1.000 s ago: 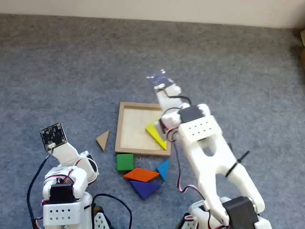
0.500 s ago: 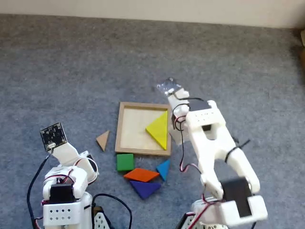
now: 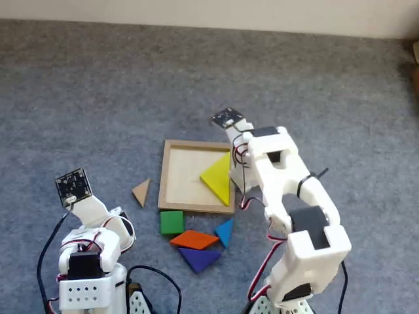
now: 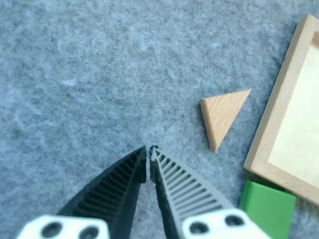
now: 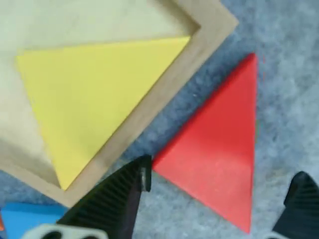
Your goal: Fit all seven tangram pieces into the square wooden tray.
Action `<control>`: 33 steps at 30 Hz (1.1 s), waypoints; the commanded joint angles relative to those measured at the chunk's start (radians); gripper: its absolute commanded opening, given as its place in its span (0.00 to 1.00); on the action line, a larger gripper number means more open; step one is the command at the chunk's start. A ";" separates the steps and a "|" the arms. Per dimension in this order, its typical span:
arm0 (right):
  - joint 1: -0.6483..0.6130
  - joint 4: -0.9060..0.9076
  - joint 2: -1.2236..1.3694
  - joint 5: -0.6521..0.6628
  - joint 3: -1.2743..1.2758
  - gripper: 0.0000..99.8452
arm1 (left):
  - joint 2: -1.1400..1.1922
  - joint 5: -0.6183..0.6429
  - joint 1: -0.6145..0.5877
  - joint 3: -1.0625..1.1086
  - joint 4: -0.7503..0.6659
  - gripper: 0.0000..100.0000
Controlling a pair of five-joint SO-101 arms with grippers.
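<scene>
tray (image 3: 171,196) with only yellow (image 3: 219,175) inside; red (image 5: 219,149), wood (image 3: 141,191), green (image 3: 171,222), orange (image 3: 194,240), blue (image 3: 224,231), purple (image 3: 198,259) outside; right gripper (image 5: 222,179) spread over red, left gripper (image 4: 149,152) pinched, empty.

We log right gripper (image 5: 222,179) spread astride red triangle (image 5: 219,149), just beside tray (image 5: 147,107) holding yellow triangle (image 5: 94,89).
</scene>
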 commanded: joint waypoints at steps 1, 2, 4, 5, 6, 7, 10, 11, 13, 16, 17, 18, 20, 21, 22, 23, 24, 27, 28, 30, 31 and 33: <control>0.015 0.002 0.035 0.002 -0.102 0.40 | 0.007 -0.006 0.021 0.022 0.005 0.04; 0.015 0.002 0.058 0.002 -0.119 0.40 | 0.007 -0.006 0.021 0.022 0.005 0.04; 0.019 0.002 0.102 0.002 -0.150 0.40 | 0.007 -0.006 0.021 0.022 0.005 0.04; 0.025 0.002 0.119 0.002 -0.163 0.40 | 0.007 -0.006 0.021 0.022 0.005 0.04; 0.030 0.005 0.134 0.002 -0.177 0.40 | 0.007 -0.006 0.021 0.022 0.005 0.04; 0.033 0.008 0.145 0.002 -0.191 0.40 | 0.007 -0.006 0.021 0.022 0.005 0.04; 0.047 0.010 0.150 0.002 -0.208 0.40 | 0.007 -0.006 0.021 0.022 0.005 0.04; 0.048 0.010 0.150 0.002 -0.208 0.40 | 0.007 -0.006 0.021 0.022 0.005 0.04; 0.048 0.010 0.151 0.002 -0.208 0.40 | 0.007 -0.006 0.021 0.022 0.005 0.04; 0.048 0.010 0.153 0.002 -0.208 0.39 | 0.007 -0.006 0.021 0.022 0.005 0.04; 0.048 0.010 0.153 0.002 -0.208 0.38 | 0.007 -0.006 0.021 0.022 0.005 0.04; 0.048 0.010 0.153 0.002 -0.208 0.36 | 0.007 -0.006 0.021 0.022 0.005 0.04; 0.048 0.010 0.154 0.002 -0.208 0.32 | 0.007 -0.006 0.021 0.022 0.005 0.04; 0.048 0.010 0.154 0.002 -0.208 0.31 | 0.007 -0.006 0.021 0.022 0.005 0.04; 0.050 0.010 0.154 0.002 -0.208 0.30 | 0.007 -0.006 0.021 0.022 0.005 0.04; 0.050 0.010 0.154 0.002 -0.208 0.30 | 0.007 -0.006 0.021 0.022 0.005 0.04; 0.050 0.010 0.154 0.002 -0.208 0.30 | 0.007 -0.006 0.021 0.022 0.005 0.04; 0.051 0.010 0.154 0.002 -0.208 0.30 | 0.007 -0.006 0.021 0.022 0.005 0.04; 0.051 0.010 0.153 0.002 -0.208 0.30 | 0.007 -0.006 0.021 0.022 0.005 0.04; 0.051 0.012 0.148 0.002 -0.208 0.28 | 0.007 -0.006 0.021 0.022 0.005 0.04; 0.051 0.012 0.147 0.002 -0.208 0.26 | 0.007 -0.006 0.021 0.022 0.005 0.04; 0.053 0.012 0.147 0.002 -0.211 0.22 | 0.007 -0.006 0.021 0.022 0.005 0.04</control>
